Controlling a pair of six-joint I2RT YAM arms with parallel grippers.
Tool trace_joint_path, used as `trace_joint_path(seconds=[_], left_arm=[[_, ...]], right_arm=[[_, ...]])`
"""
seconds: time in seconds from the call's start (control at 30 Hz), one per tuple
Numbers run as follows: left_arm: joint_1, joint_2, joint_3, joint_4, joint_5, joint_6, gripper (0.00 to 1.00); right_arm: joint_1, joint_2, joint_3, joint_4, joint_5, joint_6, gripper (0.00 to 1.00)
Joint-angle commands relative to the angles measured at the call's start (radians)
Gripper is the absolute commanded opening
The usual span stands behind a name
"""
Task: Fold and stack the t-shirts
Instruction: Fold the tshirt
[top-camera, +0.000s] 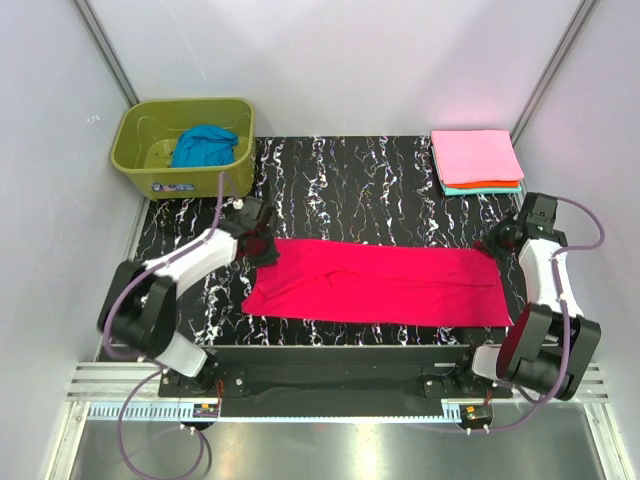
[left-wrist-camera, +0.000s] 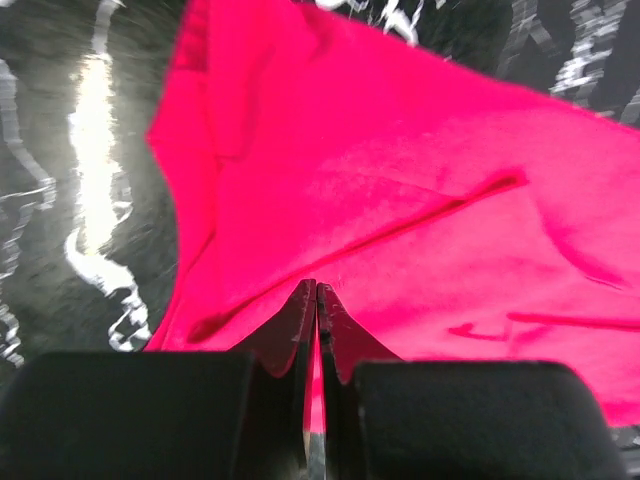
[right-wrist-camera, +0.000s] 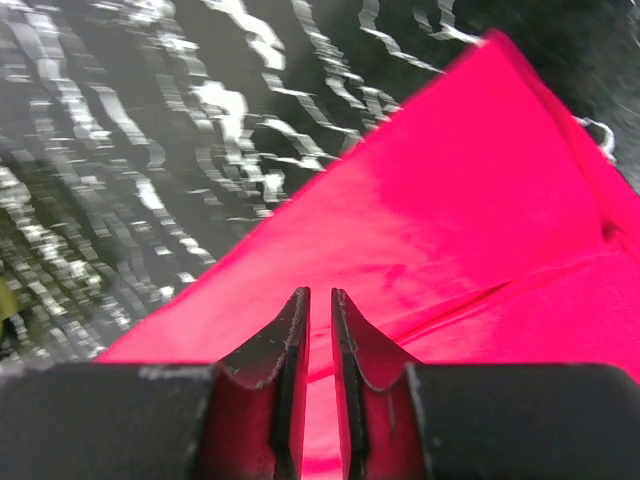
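Start at the far left, where the olive tub (top-camera: 180, 181) holds a crumpled blue t-shirt (top-camera: 204, 147) that waits its turn, well apart from the work. Just beside it on the black marbled counter (top-camera: 370, 190), your left tool (top-camera: 266, 250) sits at the far left corner of the crimson t-shirt (top-camera: 385, 283). In the left wrist view its fingers are pressed together with a sliver of red cloth between them, so it is clamped on the crimson t-shirt. The shirt lies across the middle of the counter as a long, flat, mostly smooth band with a few shallow creases near the left end, which suggests its length has already been doubled over. At its far right corner sits your right tool (top-camera: 492, 243), fingers almost together with red showing in the slim gap, so it too reads as pinched on the crimson t-shirt. Holding both far corners at once looks meant to keep that edge taut and straight, so you can bring it over evenly for the next fold. Behind the right tool, the pink t-shirt (top-camera: 476, 156) tops a neat stack over the orange t-shirt (top-camera: 495, 184) and teal t-shirt (top-camera: 480, 190).
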Motion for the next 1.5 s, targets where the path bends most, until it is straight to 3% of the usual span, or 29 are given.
trace_joint_path(seconds=[0.0,0.3,0.5,0.67,0.83,0.9,1.0,1.13,1.27,1.4,1.47], left_arm=[[-0.017,0.114,0.067,0.037,-0.021,-0.003,0.06],[-0.020,0.352,0.225,0.039,-0.057,0.020,0.04],[-0.014,0.583,0.474,0.039,-0.051,0.052,0.04],[0.016,0.809,0.857,0.039,0.001,0.072,0.05],[0.052,1.065,1.320,0.071,0.204,0.028,0.06],[0.050,1.084,1.394,0.118,0.295,0.028,0.06],[0.038,0.979,1.349,0.222,0.341,0.037,0.09],[0.007,0.783,1.095,0.321,0.335,0.077,0.11],[-0.085,0.593,0.887,0.361,0.318,0.117,0.11],[-0.194,0.479,0.610,0.457,0.346,0.062,0.09],[-0.270,0.452,0.554,0.473,0.329,0.056,0.09]], right_arm=[[0.022,-0.093,0.059,-0.011,-0.067,0.029,0.21],[0.096,-0.173,0.114,-0.055,-0.029,0.047,0.22],[0.096,-0.173,0.162,-0.064,-0.034,0.053,0.22],[0.097,-0.150,0.208,-0.061,-0.018,0.053,0.22],[0.097,-0.116,0.258,-0.053,-0.017,0.056,0.22],[0.097,-0.113,0.274,-0.057,-0.020,0.055,0.22],[0.097,-0.130,0.282,-0.066,-0.018,0.046,0.22],[0.097,-0.162,0.271,-0.081,-0.040,0.046,0.22],[0.097,-0.206,0.252,-0.109,-0.047,0.032,0.23],[0.096,-0.242,0.260,-0.155,-0.053,0.006,0.23],[0.097,-0.248,0.277,-0.172,-0.060,-0.002,0.22]])
